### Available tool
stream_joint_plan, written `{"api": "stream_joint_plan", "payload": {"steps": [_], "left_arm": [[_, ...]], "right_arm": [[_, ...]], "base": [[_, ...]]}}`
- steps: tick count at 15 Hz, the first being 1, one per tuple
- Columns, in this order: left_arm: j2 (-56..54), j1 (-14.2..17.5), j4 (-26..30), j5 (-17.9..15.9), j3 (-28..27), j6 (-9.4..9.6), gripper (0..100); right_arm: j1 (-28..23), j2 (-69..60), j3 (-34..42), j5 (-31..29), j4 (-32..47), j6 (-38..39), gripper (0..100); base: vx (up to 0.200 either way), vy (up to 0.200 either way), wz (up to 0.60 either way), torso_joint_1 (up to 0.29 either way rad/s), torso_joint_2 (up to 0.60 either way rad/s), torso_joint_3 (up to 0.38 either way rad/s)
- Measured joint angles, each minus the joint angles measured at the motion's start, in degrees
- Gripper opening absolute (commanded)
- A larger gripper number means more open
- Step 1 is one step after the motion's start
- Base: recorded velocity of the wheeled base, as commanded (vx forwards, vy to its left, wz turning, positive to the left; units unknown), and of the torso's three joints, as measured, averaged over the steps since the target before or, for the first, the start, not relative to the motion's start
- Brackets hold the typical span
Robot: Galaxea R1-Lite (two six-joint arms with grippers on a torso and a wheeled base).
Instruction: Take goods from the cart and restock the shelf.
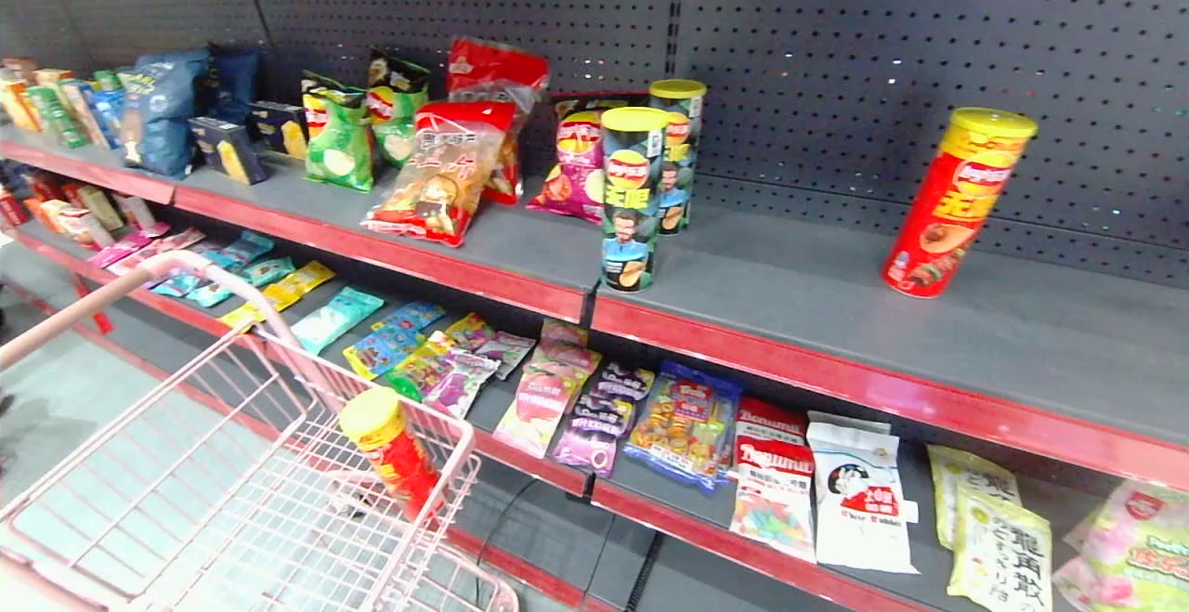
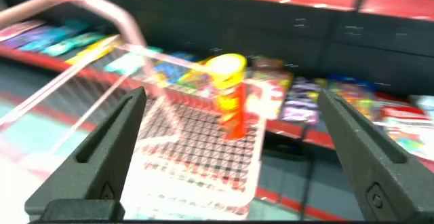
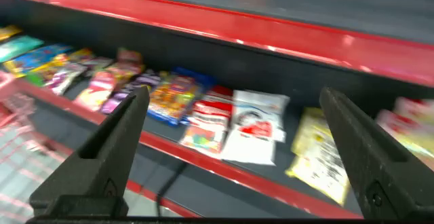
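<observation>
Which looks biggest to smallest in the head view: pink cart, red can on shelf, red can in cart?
pink cart
red can on the shelf
red can in the cart
True sizes unsure; distances differ.

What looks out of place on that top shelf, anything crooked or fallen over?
The red snack bag lies slumped forward, its lower end at the shelf's front edge; the bags behind stand upright. The red can at right stands alone, apart from the dark cans.
</observation>
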Motion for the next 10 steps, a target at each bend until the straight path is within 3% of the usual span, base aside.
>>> {"api": "stream_joint_plan", "payload": {"steps": [5,10], "left_arm": [[0.00,0.00,-0.02,0.00,-0.02,0.00,100],[0.00,0.00,0.02,0.02,0.00,0.00,100]], "right_arm": [[0.00,0.00,0.00,-0.17,-0.02,0.17,100],[-0.02,0.00,0.00,-0.22,0.02,0.20,100]], "base": [[0.000,0.000,0.00,-0.010,0.02,0.016],[0.000,0.000,0.00,-0.149,0.38,0.223]]}}
